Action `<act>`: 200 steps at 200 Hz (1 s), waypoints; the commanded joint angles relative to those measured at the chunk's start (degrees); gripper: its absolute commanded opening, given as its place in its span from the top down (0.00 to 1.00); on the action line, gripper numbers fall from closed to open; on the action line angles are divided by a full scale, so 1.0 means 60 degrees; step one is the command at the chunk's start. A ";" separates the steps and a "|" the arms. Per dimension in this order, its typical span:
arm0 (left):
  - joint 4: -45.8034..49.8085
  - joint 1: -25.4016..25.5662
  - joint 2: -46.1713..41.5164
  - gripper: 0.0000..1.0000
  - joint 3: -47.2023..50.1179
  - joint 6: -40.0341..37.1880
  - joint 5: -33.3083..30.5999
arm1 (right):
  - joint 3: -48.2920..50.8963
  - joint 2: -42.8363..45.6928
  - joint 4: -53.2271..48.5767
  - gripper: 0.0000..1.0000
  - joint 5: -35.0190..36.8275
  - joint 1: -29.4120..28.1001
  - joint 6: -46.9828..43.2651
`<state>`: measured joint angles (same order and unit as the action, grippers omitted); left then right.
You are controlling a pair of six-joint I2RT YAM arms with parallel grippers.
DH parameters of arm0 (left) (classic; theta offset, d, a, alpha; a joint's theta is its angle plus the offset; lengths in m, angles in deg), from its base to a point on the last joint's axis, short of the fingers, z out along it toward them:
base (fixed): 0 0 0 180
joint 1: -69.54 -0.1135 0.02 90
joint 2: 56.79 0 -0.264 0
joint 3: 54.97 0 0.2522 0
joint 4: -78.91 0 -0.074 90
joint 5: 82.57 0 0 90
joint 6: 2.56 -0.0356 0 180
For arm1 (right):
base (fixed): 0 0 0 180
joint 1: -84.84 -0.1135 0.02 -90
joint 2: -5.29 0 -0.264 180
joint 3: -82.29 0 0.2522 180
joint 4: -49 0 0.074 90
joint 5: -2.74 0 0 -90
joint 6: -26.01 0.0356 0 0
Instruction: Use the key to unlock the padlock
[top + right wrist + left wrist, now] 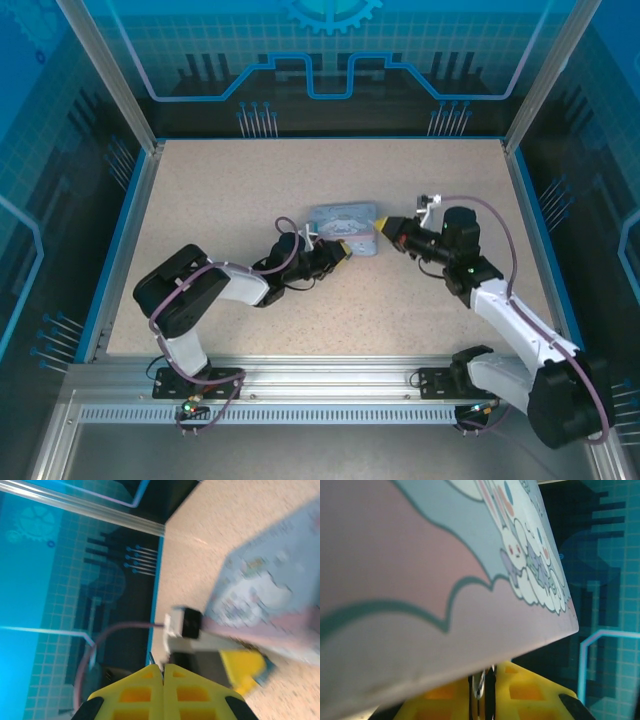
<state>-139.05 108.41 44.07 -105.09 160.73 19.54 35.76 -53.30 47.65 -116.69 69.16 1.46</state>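
Note:
My left gripper (pixel 345 250) sits against the near edge of the pale cartoon tin (pixel 345 218). In the left wrist view its yellow fingers (pixel 530 690) are nearly shut on a small silvery metal piece (pixel 481 686), the padlock, whose upper part is hidden behind the tin's side (pixel 420 580). My right gripper (pixel 383 231) points at the tin's right end. In the right wrist view it (pixel 163 666) is shut, and a thin dark sliver, the key (pixel 150 656), sticks out from between the tips. That view also shows the left gripper's yellow finger (pixel 242 667) beside the tin (pixel 270 590).
Both arms meet at the middle of the speckled table (pixel 220 190). A blue rim (pixel 130 215) and metal posts (pixel 110 70) bound the table. The left wrist's camera block and its purple cable (pixel 182 624) lie to the left of the left gripper's fingers.

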 commanded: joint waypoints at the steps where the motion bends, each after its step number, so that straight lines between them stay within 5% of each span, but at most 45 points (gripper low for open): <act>1: -0.0771 -0.0097 -0.0414 1.00 -0.0404 0.0651 0.0786 | 0.0840 0.0584 -0.0405 1.00 -0.0329 0.0085 0.0195; 68: -0.1409 -0.0292 -0.0482 1.00 -0.0295 0.1399 0.0910 | 0.2685 0.0958 0.1371 1.00 -0.0350 -0.0101 0.1517; 200: -0.1901 -0.0297 -0.0909 1.00 0.0113 0.2056 0.0501 | 0.2207 0.0186 0.2673 1.00 0.1208 -0.1493 0.2661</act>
<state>-145.48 106.86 40.97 -104.54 171.29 23.57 51.47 -50.37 59.87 -111.56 61.75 16.10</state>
